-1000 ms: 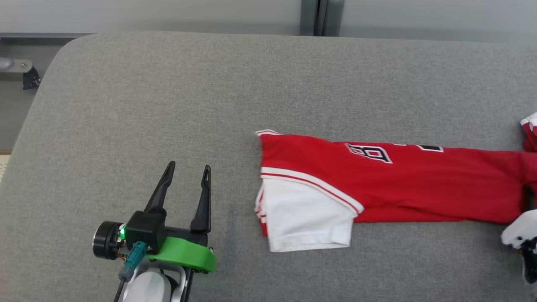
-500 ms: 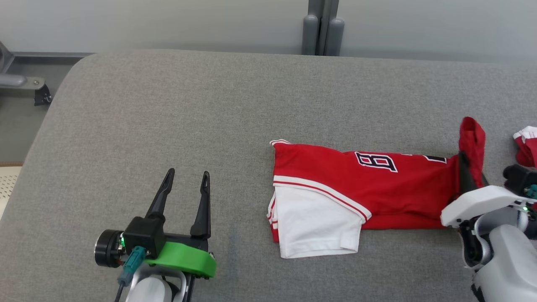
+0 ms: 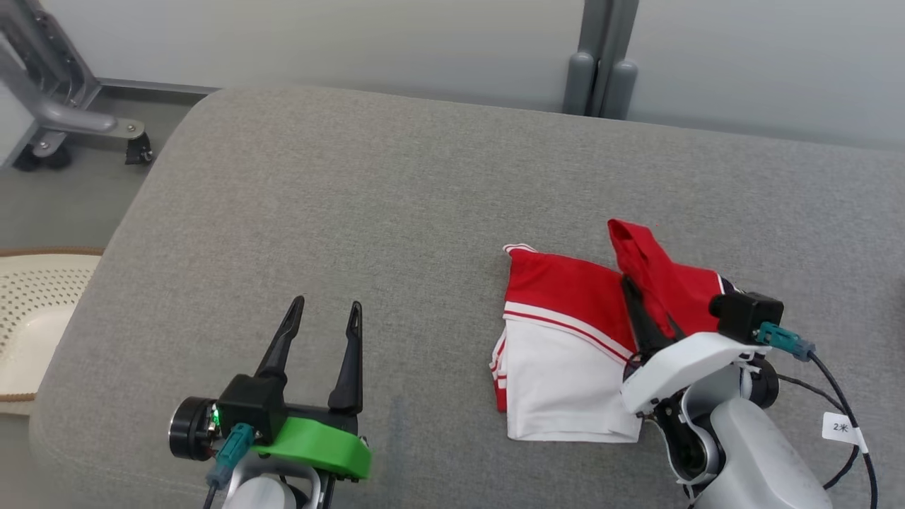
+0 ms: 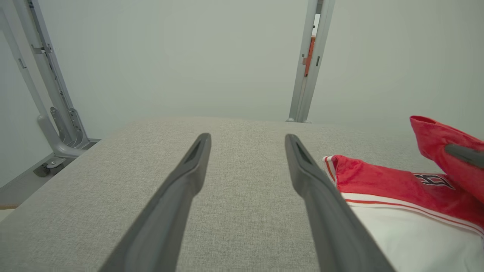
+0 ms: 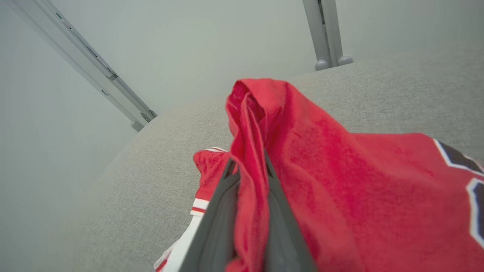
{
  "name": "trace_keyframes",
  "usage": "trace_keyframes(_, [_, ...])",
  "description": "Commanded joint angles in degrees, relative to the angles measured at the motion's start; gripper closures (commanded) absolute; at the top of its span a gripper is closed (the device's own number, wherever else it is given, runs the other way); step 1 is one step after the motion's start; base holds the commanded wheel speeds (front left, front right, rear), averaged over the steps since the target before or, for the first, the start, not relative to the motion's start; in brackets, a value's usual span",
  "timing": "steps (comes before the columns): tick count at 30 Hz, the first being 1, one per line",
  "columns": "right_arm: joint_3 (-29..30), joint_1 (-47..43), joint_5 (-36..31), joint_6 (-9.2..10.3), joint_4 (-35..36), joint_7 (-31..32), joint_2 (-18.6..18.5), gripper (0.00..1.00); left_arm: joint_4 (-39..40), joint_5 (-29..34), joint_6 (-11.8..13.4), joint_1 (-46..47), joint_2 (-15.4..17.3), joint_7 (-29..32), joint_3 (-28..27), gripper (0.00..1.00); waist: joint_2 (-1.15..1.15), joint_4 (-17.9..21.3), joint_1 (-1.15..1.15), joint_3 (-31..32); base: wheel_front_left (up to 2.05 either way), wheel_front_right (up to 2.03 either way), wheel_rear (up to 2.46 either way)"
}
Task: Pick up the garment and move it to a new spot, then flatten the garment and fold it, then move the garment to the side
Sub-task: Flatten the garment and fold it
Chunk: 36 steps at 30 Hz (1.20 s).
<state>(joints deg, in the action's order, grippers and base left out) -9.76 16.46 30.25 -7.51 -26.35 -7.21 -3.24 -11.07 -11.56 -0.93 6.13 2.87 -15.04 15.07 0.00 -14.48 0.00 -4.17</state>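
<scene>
The red-and-white garment (image 3: pixel 558 339) lies on the grey fabric counter (image 3: pixel 353 198), right of centre in the head view. A white panel with red stripes faces up on its near side, with red cloth behind it. The right claw (image 3: pixel 626 284) is pressed together, pinching a fold of red cloth that stands up above the rest of the garment. In the right wrist view the cloth bunches between its 2 dark fingers (image 5: pixel 215 226) and drapes to the right. The left claw (image 3: pixel 328 304) is spread wide and holds nothing, over bare counter well left of the garment. A wheeled metal frame (image 3: pixel 56 106) stands beyond the counter's far left corner.
</scene>
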Motion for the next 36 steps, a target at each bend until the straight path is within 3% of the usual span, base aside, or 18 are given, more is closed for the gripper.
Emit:
trace_keyframes(1, [-0.94,-0.75,0.09,0.06,-0.61,-0.53,0.11,1.00,-0.01,-0.56,0.02,-0.72,0.08,-0.14,-0.03,0.00,0.00,-2.31,0.00,-0.03,0.00,0.00,0.00])
trace_keyframes(9, [-7.02,0.72,4.85,0.06,-6.16,-3.64,0.27,1.00,-0.21,-0.17,-0.29,-0.77,0.08,-0.14,0.10,0.00,0.00,-5.97,0.00,-0.65,0.00,0.00,0.00])
trace_keyframes(16, [-11.22,2.06,8.09,0.05,-10.39,-5.70,0.28,1.00,-0.33,-0.49,-0.04,-0.94,0.08,-0.14,0.21,0.00,0.00,-6.75,0.00,-0.60,0.00,0.00,0.00])
trace_keyframes(17, [-12.02,2.40,8.46,0.05,-10.80,-5.97,0.29,0.69,-0.33,-0.59,0.01,-0.99,0.08,-0.14,0.21,0.00,0.00,-6.70,0.00,-0.60,0.00,0.00,0.00])
trace_keyframes(18, [-12.92,2.78,9.23,0.04,-10.98,-6.14,0.31,0.00,-0.33,-0.69,0.07,-0.99,0.08,-0.14,0.23,0.00,0.00,-6.61,0.00,-0.59,0.00,0.00,0.00])
trace_keyframes(27, [-22.92,4.68,17.51,0.05,-7.09,-4.99,0.18,0.00,-0.28,-0.34,0.25,-0.78,0.08,-0.14,-0.41,0.00,0.00,-3.90,0.00,-0.13,0.00,0.00,0.00])
trace_keyframes(31, [-21.91,6.46,14.27,0.04,-7.03,-6.24,-1.03,0.00,0.43,-0.24,0.32,-0.65,0.07,-0.14,-1.01,0.00,0.00,-1.63,0.00,0.34,0.00,0.00,0.00])
trace_keyframes(36, [-17.83,7.07,6.08,0.04,-4.32,-7.66,-5.94,0.00,2.06,-1.16,0.78,-0.66,0.08,-0.14,-1.57,0.00,0.00,1.98,0.00,1.05,0.00,0.00,0.00])
